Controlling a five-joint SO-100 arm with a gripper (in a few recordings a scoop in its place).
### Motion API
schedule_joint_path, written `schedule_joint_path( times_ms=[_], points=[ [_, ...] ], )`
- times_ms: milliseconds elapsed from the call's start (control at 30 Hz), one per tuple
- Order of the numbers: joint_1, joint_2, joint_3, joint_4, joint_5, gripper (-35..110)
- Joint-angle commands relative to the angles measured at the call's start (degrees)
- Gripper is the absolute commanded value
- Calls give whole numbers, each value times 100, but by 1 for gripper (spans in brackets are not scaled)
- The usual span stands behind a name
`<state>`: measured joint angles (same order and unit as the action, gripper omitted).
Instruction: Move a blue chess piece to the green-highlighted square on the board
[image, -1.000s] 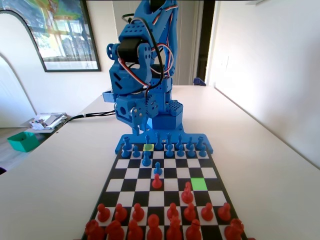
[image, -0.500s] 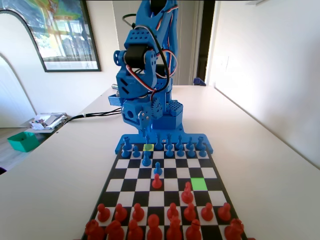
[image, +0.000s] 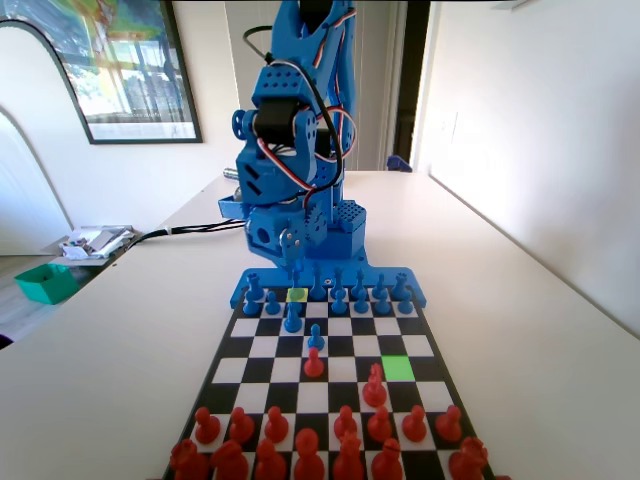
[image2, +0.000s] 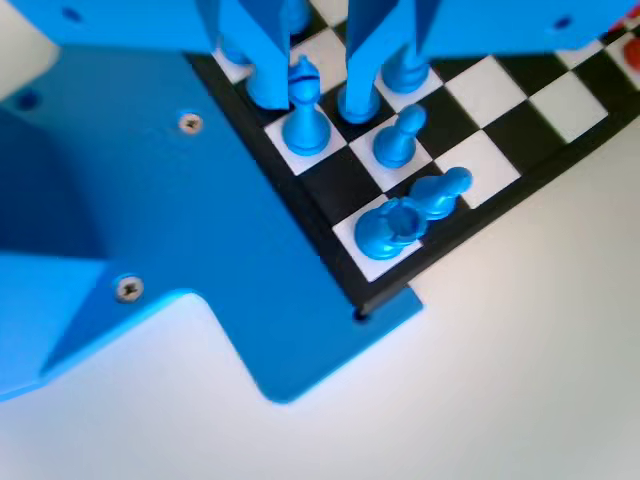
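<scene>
Jaws of my gripper (image2: 318, 100) stand apart, straddling a blue piece (image2: 305, 112) in the back row near the board (image2: 560, 100) corner, though I can't quite tell whether they touch it. Closing off-centre could tip it or knock its close neighbours. That piece stands upright, long axis vertical, pointed top up. The green square (image: 398, 368) lies well apart, toward the red side.

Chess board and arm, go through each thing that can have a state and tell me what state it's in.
gripper: open, jaws either side of a blue piece in the back row
blue chess piece: upright on a white square, not lifted
green-highlighted square: empty
yellow-green square: occupied
board: flat, red and blue pieces standing
</scene>
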<state>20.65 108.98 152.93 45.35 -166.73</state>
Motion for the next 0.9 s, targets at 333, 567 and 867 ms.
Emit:
schedule_joint_path(
  times_ms=[333,567,867],
  points=[
    [-44,-176,193,-545,-1028,11],
    [-44,-281,185,-668,-1028,11],
    [-62,-290,299,-826,-1081,4]
  ],
)
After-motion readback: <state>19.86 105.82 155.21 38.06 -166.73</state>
